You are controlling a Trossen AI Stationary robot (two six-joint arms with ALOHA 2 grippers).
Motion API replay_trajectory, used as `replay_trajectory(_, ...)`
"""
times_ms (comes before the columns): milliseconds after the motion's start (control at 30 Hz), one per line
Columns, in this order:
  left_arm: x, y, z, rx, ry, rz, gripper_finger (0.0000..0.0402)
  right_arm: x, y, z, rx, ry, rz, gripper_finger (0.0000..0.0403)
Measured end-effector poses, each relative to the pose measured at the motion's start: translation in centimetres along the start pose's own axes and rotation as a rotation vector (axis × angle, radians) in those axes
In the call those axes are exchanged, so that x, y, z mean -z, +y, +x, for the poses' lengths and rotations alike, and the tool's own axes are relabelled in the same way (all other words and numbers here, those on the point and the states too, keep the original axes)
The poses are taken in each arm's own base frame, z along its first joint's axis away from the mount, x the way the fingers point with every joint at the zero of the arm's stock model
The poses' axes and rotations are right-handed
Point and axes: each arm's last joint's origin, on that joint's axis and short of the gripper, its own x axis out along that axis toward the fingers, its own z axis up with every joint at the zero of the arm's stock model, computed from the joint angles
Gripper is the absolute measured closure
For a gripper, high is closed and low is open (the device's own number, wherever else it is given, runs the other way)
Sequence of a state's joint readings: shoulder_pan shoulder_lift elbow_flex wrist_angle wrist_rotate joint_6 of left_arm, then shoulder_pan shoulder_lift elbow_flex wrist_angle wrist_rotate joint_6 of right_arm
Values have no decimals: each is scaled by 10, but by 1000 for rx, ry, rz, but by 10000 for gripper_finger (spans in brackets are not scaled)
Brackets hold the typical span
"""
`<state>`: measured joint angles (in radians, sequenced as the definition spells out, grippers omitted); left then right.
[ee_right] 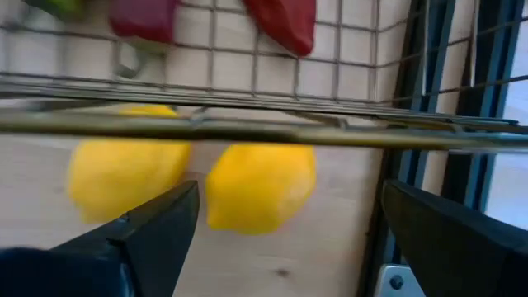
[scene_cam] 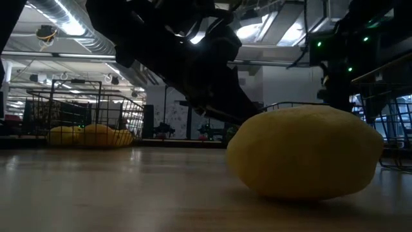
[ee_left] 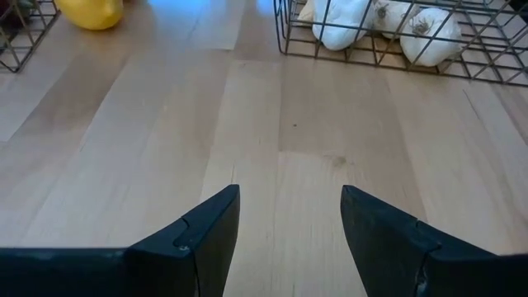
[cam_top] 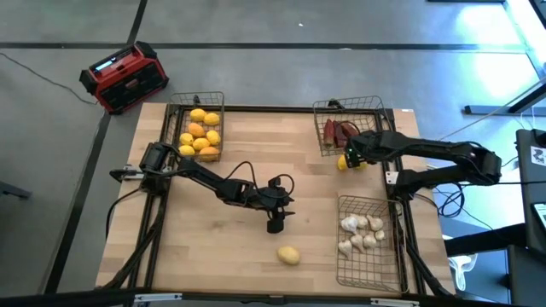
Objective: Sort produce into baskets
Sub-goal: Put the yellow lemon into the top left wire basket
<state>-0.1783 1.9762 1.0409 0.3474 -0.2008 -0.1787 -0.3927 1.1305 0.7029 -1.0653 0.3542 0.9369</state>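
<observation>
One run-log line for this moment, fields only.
left gripper: open, empty, mid-table | right gripper: open, at lemons beside pepper basket | loose potato: unsorted, near edge

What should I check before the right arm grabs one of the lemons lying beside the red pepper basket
1. Right gripper fingers open: ok.
2. Lemons between the fingers: not ok, only one sits in the gap; the second lies beside it.
3. Pepper basket rim clear of the fingers: cannot tell, its wire crosses right in front in the right wrist view.
4. Left gripper out of the way: ok, open and empty mid-table.
5. Lemon basket has room: ok.
6. Stray potato remaining near the table's front edge: not ok.
</observation>
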Motion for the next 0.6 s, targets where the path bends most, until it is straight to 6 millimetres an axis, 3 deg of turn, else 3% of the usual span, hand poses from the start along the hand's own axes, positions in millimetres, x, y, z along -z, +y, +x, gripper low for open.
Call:
replay_trajectory(233,0,0,0,0,0,0,194,-6,5,18,86,74,-18,29)
replay_trajectory(600,2,0,0,-3,19,6,194,-9,16,29,86,74,-20,30)
